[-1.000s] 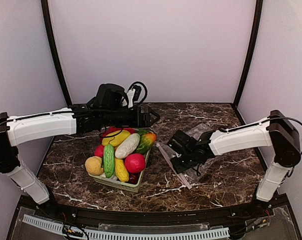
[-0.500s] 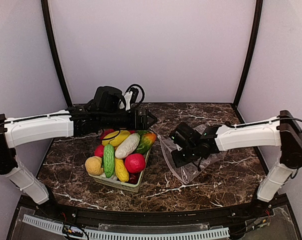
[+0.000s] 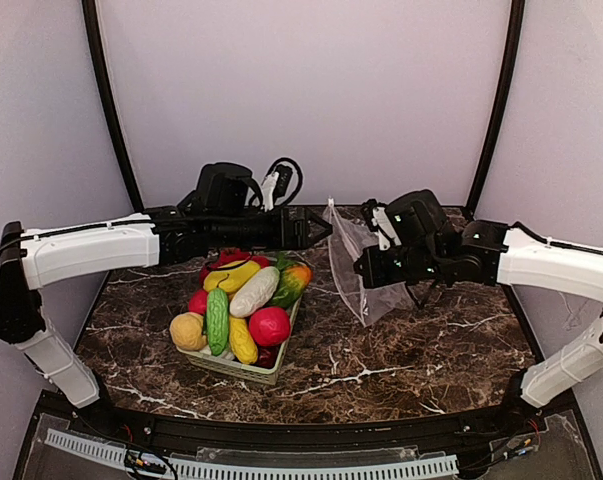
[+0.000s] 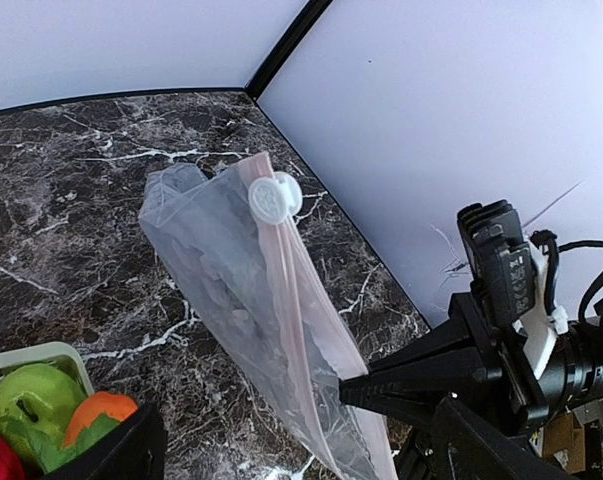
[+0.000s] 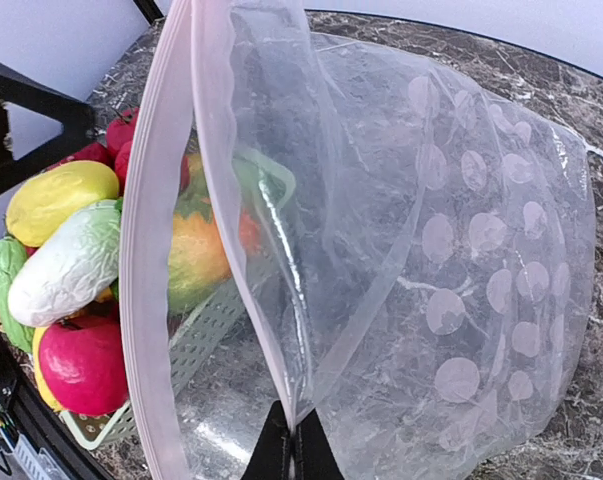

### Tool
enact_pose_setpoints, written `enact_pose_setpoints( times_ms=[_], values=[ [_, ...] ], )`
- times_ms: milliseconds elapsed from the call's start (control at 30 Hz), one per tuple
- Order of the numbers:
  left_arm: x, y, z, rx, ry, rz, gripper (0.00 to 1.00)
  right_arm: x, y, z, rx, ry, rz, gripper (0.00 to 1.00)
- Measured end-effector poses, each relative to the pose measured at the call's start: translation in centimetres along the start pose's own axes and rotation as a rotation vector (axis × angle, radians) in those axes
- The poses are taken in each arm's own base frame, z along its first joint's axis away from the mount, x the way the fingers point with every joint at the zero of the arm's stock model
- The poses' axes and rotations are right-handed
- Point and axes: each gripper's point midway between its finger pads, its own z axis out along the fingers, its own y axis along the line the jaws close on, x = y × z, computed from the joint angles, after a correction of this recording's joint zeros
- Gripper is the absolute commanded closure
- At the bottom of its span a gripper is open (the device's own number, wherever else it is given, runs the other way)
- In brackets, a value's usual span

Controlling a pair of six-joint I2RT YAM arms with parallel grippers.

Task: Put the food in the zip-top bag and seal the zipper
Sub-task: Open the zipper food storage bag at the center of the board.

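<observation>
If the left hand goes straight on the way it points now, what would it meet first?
Probably the zip-top bag, held up by the shut right hand directly ahead of the open left hand, near its pink zipper. Exact depth is unclear.

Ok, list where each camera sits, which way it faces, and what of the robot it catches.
Top external: above and behind the arms, looking down on the table; shows left arm, right arm, open left claw, right claw shut on the zip-top bag.
Left wrist: facing the held-up bag; shows its own finger and the right arm.
Right wrist: facing through the bag toward the food; shows its shut claw.
Shared: all three see the bag.
</observation>
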Motion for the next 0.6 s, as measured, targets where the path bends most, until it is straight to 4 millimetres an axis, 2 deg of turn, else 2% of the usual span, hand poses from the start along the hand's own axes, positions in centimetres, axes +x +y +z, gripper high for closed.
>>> enact_pose_setpoints(
  times_ms=[167, 367, 500, 567, 600],
  values=[
    [0.1, -0.7, 1.2, 0.040, 0.011, -0.005, 0.07, -1.3, 0.9, -1.3, -0.054, -0.046, 0.006, 1.00],
    [1.4, 0.3, 2.9, 0.024, 0.049, -0.037, 0.13, -2.1, 1.5, -2.4, -0.094, -0.078, 0.009, 1.00],
    [2.2, 1.1, 4.0, 0.005, 0.073, -0.061, 0.30, -2.7, 2.1, -3.3, -0.131, -0.106, -0.003, 1.00],
    [2.3, 1.3, 4.4, 0.000, 0.076, -0.070, 0.42, -3.1, 2.4, -3.5, -0.147, -0.123, -0.011, 1.00],
    [2.2, 1.3, 4.6, -0.001, 0.075, -0.080, 0.52, -3.2, 2.5, -3.6, -0.150, -0.128, -0.015, 1.00]
  ],
)
